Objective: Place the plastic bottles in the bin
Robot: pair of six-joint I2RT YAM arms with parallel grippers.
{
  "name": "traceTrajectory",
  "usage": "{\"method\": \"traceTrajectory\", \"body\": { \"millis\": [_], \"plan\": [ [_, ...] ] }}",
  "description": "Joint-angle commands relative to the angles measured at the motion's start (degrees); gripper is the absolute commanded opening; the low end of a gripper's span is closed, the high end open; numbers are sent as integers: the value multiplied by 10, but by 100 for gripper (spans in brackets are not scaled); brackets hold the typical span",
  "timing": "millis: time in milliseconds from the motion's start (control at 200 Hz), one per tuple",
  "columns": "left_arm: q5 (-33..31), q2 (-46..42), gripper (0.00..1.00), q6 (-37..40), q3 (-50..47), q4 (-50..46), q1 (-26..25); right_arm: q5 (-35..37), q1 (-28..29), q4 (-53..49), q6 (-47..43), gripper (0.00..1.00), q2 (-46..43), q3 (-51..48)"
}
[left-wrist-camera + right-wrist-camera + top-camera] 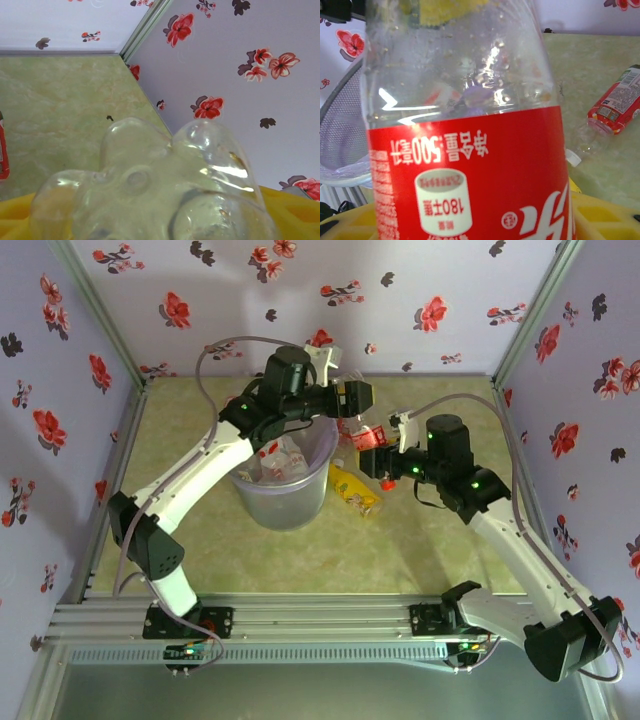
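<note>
Red-labelled bottle [470, 165]: likely light, crushable, slick; grip the label band.
Right pincer [383, 453]: clamped on it.
Left pincer [352, 412]: grip unclear.

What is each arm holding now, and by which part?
The right fingers grip a red-labelled bottle at its label. The left fingers flank its clear base; whether they grip it cannot be told.
</note>
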Motion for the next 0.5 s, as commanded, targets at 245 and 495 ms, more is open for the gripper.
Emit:
{"method": "traceTrajectory", "body": {
  "millis": [245, 495],
  "plan": [
    [11, -1, 61, -2, 23, 28, -4, 1, 3, 34, -13, 57, 11, -9],
    [10, 0, 55, -10, 22, 43, -3, 8, 3, 28, -13, 76, 9, -9]
  ]
}}
